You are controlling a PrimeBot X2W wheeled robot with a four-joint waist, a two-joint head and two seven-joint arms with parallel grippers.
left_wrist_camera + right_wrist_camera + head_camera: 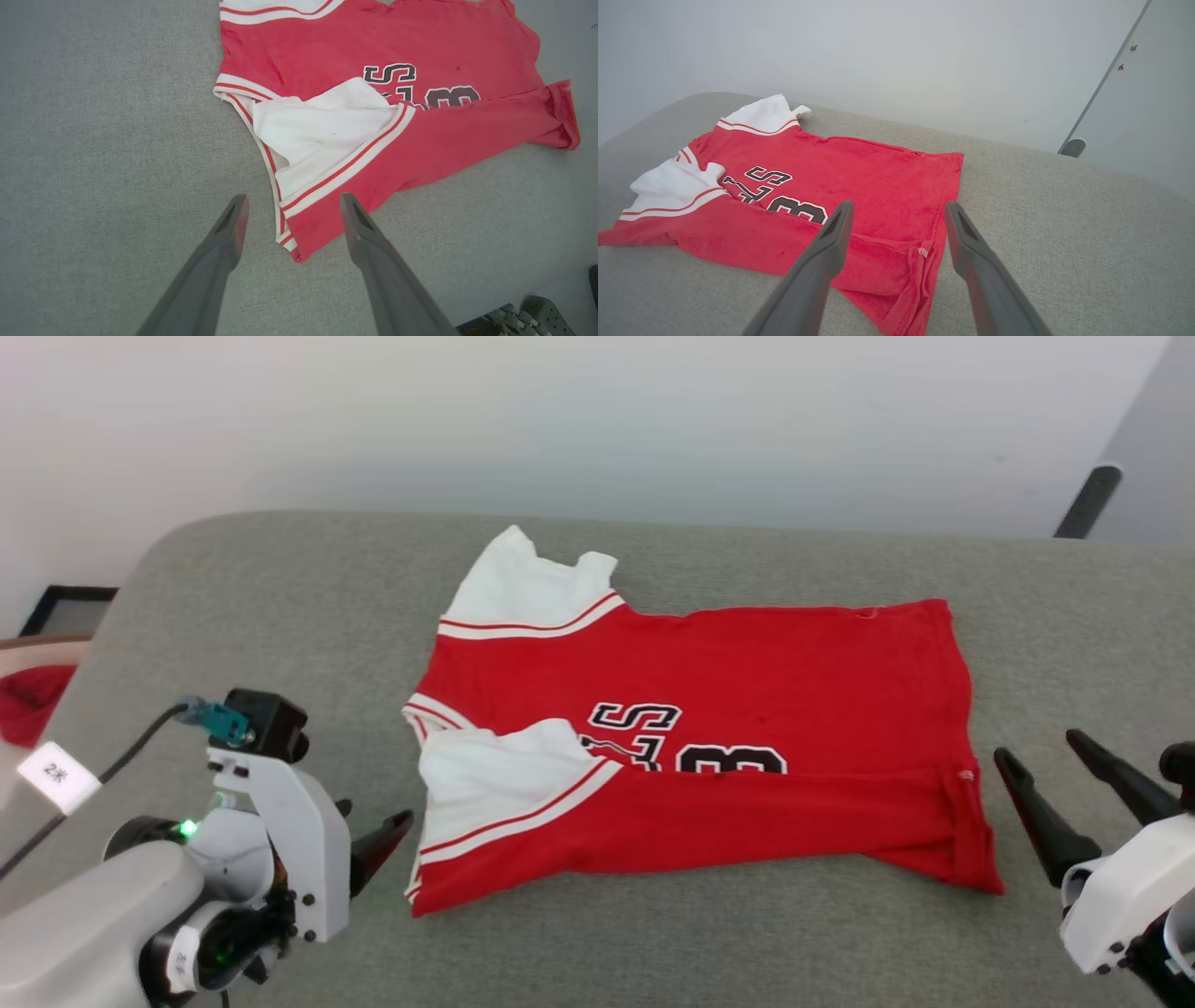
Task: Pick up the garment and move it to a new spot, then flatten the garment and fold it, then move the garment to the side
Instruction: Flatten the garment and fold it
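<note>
Shirt (709, 709): one, red, two white sleeves, flat on middle of grey cushion (280, 616). Two grippers, fingers apart, holding nothing: left gripper (293, 199) at shirt's 8 o'clock, right gripper (1041, 747) at 3 o'clock.

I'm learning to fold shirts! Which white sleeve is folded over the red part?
The near sleeve, lying over some lettering; the far sleeve sticks out past the shirt.
</note>
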